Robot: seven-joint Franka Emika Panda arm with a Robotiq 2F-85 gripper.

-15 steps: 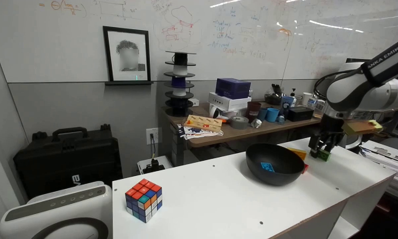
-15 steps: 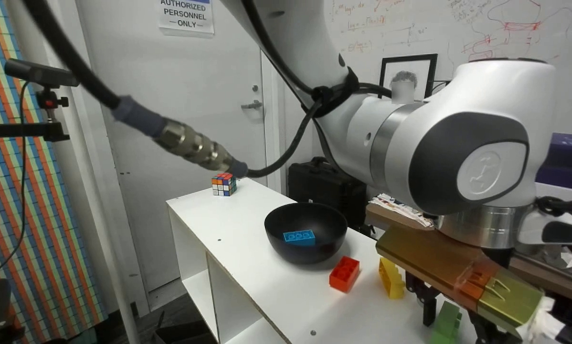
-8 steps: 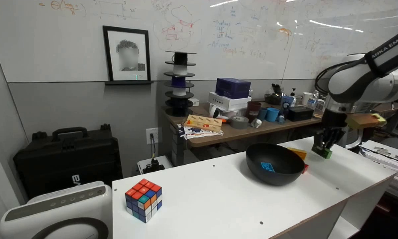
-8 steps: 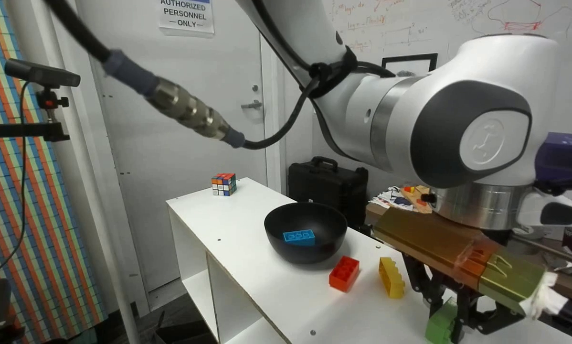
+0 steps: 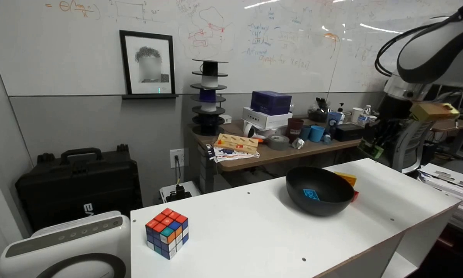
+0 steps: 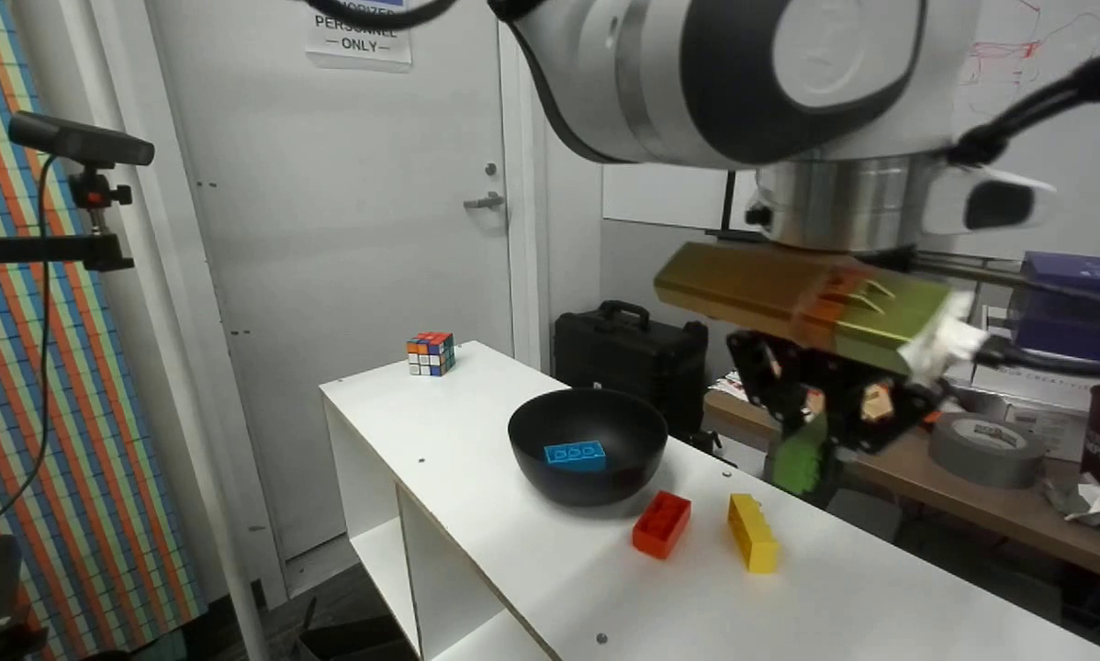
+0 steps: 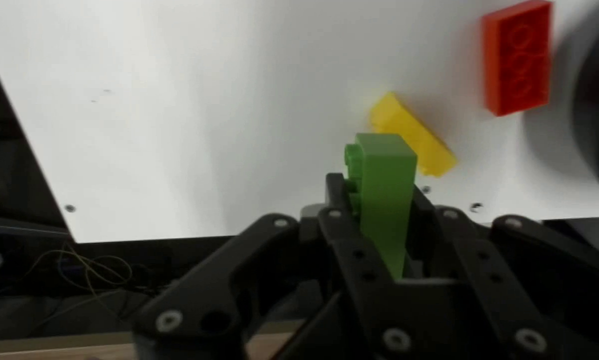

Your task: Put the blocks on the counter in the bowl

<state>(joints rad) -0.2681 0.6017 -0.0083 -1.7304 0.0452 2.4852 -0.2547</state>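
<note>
My gripper [image 7: 377, 192] is shut on a green block [image 7: 387, 170], its fingers [image 7: 335, 187] pressing on the block's sides. In both exterior views the block hangs well above the white counter [image 6: 881, 597], toward its back edge. The black bowl [image 6: 536, 464] stands upright on the counter with a blue block [image 6: 576, 456] inside. Beside the bowl lies a red block [image 6: 662, 525], mostly hidden behind it in an exterior view [image 5: 355, 196]. A yellow block [image 6: 752, 534] lies close by; in the wrist view the green block partly covers this yellow block [image 7: 414, 135].
A multicoloured puzzle cube [image 5: 167, 233] sits at the counter's far end from the arm. Behind the counter runs a wooden desk [image 5: 231, 166] with boxes, cups and a tape roll [image 5: 278, 143]. A black case [image 5: 79, 185] stands against the wall.
The jaws have closed around the green block, which has left the counter. Arm and block have risen and shifted toward the back edge. The other blocks and the bowl stayed put.
</note>
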